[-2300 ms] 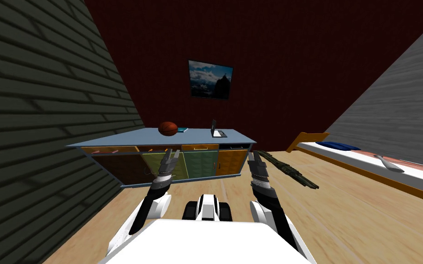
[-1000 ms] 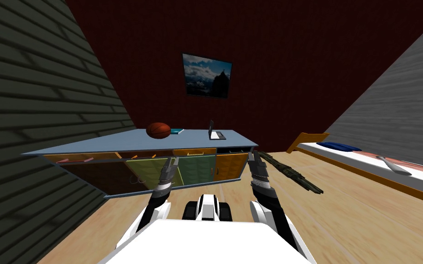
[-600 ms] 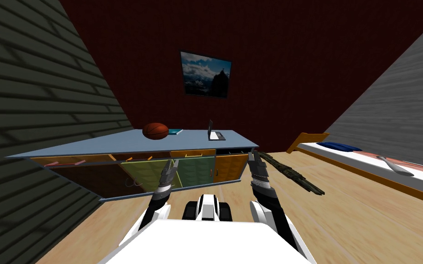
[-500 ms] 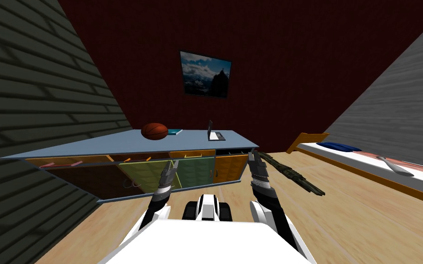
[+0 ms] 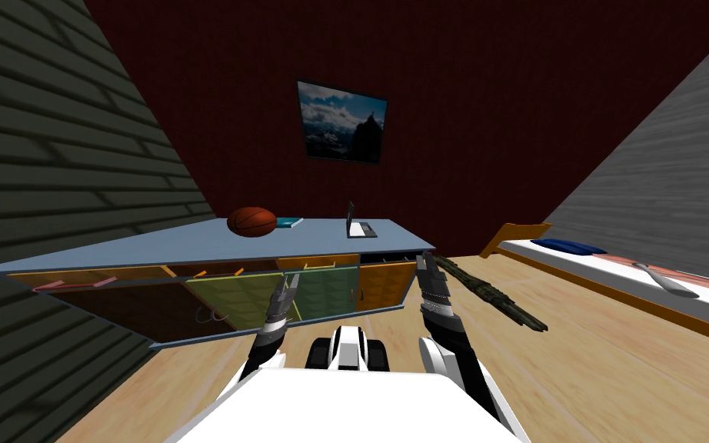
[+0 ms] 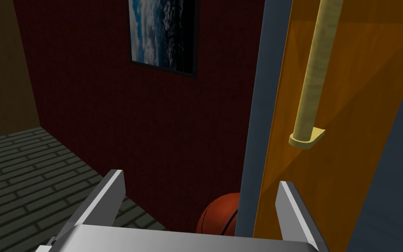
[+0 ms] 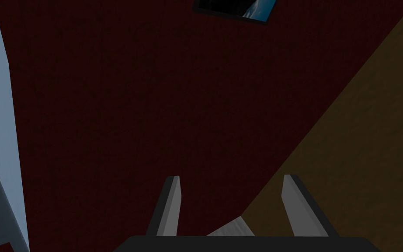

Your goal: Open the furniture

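Sideboard [image 5: 191, 246] with coloured fronts stands ahead. The left gripper [image 6: 200, 199], fingers spread, is near the pale handle [image 6: 315, 65] on an orange front [image 6: 353, 144]. The right gripper [image 7: 230, 197] gapes too.

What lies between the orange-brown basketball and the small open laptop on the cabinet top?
A thin teal book, close to the basketball; the rest toward the laptop is bare. The head view shows it.

Head camera looking slightly down at the cabinet [image 5: 307, 238] from mid-floor, left wrist camera close on its orange drawer [image 6: 349, 131], right wrist camera facing the wall [image 7: 152, 87] past the cabinet's end, picture [image 5: 341, 132] shared by all three, ball [image 5: 251, 221] by head and left
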Robot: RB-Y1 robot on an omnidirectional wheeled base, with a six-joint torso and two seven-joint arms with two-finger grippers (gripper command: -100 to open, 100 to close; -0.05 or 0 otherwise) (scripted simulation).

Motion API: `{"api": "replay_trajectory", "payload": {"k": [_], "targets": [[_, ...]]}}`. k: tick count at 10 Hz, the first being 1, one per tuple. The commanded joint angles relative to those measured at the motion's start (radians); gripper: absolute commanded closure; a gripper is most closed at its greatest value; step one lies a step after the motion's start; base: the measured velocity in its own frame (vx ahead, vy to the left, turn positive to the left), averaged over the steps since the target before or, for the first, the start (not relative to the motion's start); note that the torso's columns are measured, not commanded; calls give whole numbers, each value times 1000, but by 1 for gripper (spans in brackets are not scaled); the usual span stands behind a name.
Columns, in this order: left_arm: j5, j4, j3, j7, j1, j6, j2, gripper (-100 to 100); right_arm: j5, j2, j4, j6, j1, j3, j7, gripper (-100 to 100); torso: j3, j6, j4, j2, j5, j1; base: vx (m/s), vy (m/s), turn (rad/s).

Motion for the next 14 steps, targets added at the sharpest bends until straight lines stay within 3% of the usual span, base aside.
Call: {"api": "replay_trajectory", "payload": {"k": [1, 7, 10, 14], "targets": [[4, 84, 3, 10, -6, -61, -9, -100, 0, 0, 0, 0, 0, 0, 0, 0, -1, 0, 0, -1, 0, -1, 91, -37, -12], [8, 227, 7, 22, -23, -156, -36, -100, 0, 0, 0, 0, 0, 0, 0, 0, 1, 0, 0, 1, 0, 0, 60, -26, -9], [11, 282, 9, 27, -29, -194, -75, -100, 0, 0, 0, 0, 0, 0, 0, 0, 1, 0, 0, 2, 0, 0, 51, -20, -8], [16, 227, 18, 29, -58, -114, -53, -100, 0, 0, 0, 0, 0, 0, 0, 0, 2, 0, 1, 3, 0, 0, -8, -11, 12]]}}
